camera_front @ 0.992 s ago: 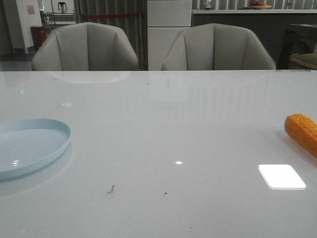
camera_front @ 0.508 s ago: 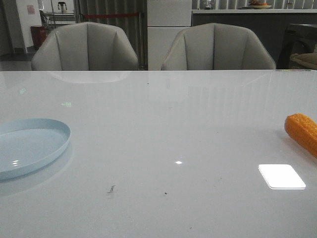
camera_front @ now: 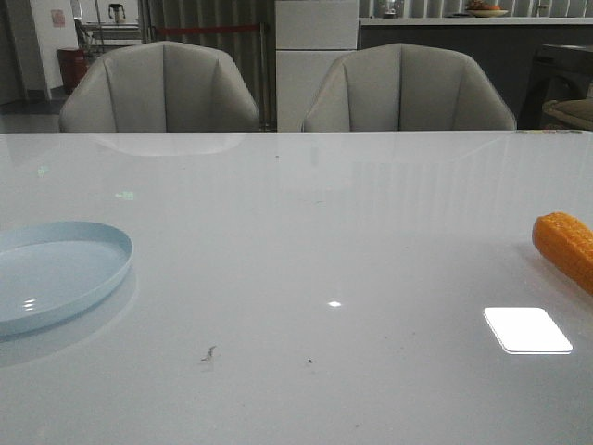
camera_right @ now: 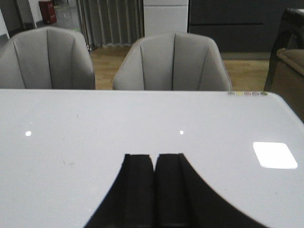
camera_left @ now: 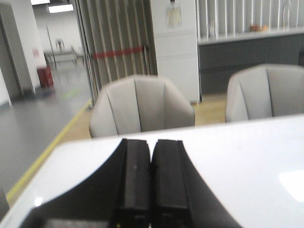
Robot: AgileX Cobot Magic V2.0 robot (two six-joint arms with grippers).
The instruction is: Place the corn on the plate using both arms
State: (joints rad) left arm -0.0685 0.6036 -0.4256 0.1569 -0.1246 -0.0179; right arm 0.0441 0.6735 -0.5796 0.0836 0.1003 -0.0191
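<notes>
One white glossy bench point(camera_front: 296, 278), filling the front view. Two grey chairs point(camera_front: 159, 88) at the far edge, side by side. One pale-blue plate point(camera_front: 56, 273) at the left edge of the bench, empty, partly cut off by the frame. One orange corn point(camera_front: 565, 248) at the far right edge, lying flat, partly out of frame, well apart from the plate. Corn on the right arm's side, plate on the left arm's side: judged a layout that forces a transfer across the bench, hence both arms. Left gripper point(camera_left: 151, 183) seen only in its wrist view, fingers pressed together, holding nothing, pointing over the bench toward the chairs. Right gripper point(camera_right: 154, 187) likewise, fingers together, nothing between them. Neither arm in the front view. Pickup not yet begun.
</notes>
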